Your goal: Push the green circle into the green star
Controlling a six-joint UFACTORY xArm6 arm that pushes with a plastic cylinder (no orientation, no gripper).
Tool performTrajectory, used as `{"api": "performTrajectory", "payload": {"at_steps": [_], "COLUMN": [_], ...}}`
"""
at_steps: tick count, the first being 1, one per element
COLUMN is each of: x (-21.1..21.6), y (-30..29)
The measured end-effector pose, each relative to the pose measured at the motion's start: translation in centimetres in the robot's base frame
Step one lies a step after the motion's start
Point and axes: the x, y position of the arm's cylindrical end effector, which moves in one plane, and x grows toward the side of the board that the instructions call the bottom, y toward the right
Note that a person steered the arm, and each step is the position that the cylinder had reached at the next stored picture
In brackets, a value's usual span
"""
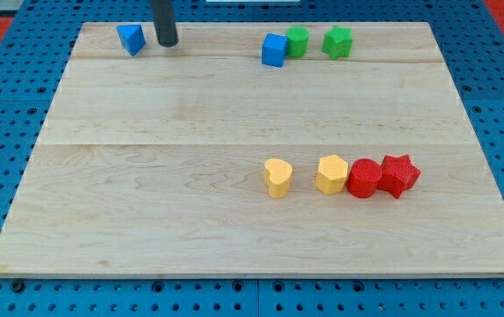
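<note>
The green circle [297, 41] sits near the view's top, right of centre, touching a blue cube [274, 49] on its left. The green star [337, 41] stands a short gap to the circle's right. My tip [167, 42] is at the view's top left, just right of a blue triangular block [130, 38] and far left of the green blocks.
A yellow heart [277, 177], a yellow hexagon [331, 173], a red circle [364, 178] and a red star [399, 174] lie in a row at lower right. The wooden board [146, 176] rests on a blue pegboard.
</note>
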Motion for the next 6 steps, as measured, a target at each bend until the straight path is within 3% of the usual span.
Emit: {"api": "performTrajectory", "payload": {"at_steps": [2,3,6], "x": [-0.9,-0.2,4.1], "y": [15.3,19.7,16.3]}}
